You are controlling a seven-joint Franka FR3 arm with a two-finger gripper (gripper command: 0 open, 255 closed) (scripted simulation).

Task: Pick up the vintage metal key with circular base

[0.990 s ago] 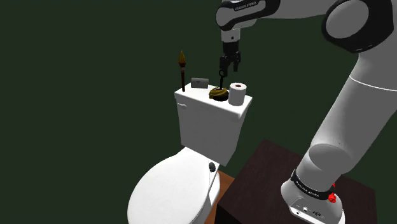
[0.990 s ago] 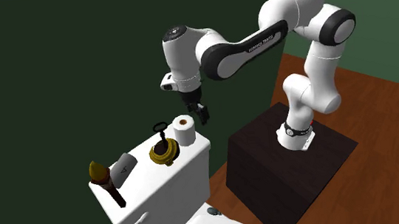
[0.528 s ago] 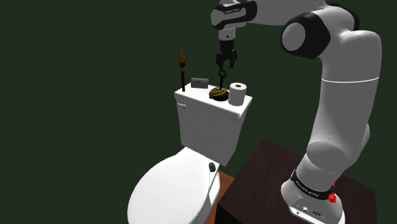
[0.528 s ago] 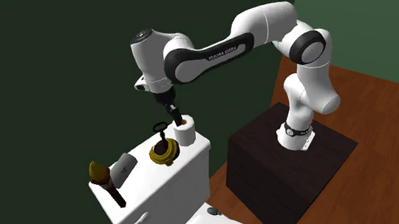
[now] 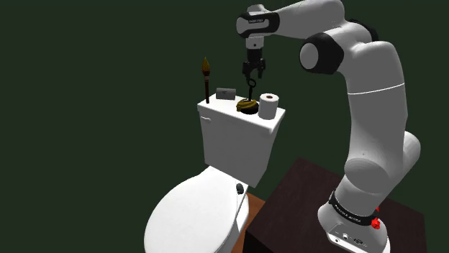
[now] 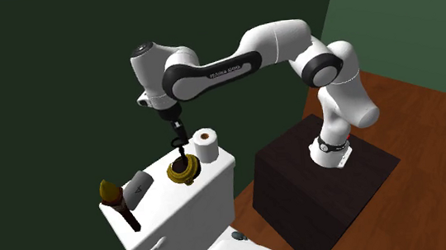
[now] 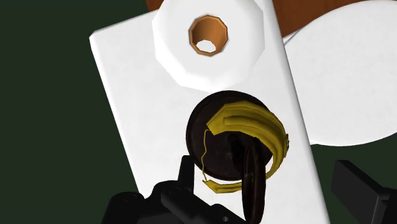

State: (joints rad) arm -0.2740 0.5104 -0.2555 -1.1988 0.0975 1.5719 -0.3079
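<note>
Above the toilet tank [image 5: 237, 140], the gripper [image 5: 252, 75] hangs unclenched just over the upright key [image 5: 248, 102] (dark round base, gold-trimmed).

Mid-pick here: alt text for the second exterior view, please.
The white arm's black gripper hangs open right over the top of the dark key, which stands upright on its gold-trimmed round base on the white toilet tank lid. A toilet roll stands beside the key; a brush and a grey object sit at the lid's other end.
</note>
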